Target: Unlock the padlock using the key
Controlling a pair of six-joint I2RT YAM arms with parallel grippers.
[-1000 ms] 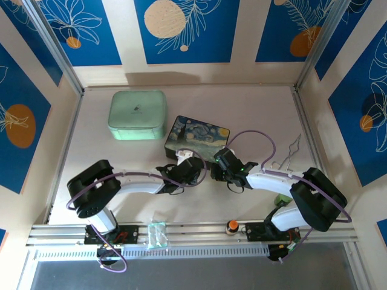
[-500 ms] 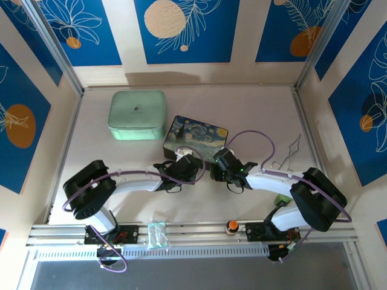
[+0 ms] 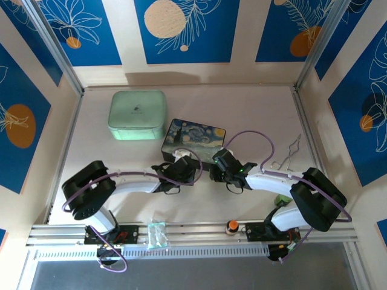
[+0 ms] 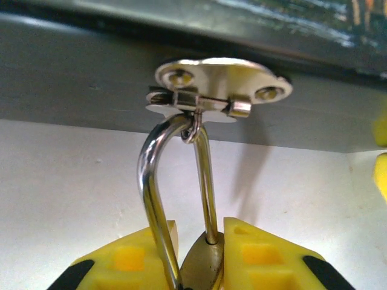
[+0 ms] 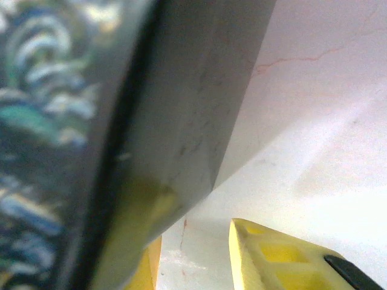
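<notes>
Mid-desk (image 3: 254, 109): box (image 3: 193, 138). Behind-left of it: case (image 3: 138, 115). On box's near side: hasp (image 4: 217, 90), w/ padlock (image 4: 202, 272) hung from it, betw. left gripper (image 4: 199, 232) jaws. At box's near-right corner: right gripper (image 5: 193, 235). Far right on desk: wire tool (image 3: 289, 154). Near rail (image 3: 193, 232): knob (image 3: 231, 226).

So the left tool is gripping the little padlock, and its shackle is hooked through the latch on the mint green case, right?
Not quite. The left tool does grip the padlock, but its shackle is hooked through the latch on the dark painted box, not the mint green case. The left wrist view shows this.
</notes>
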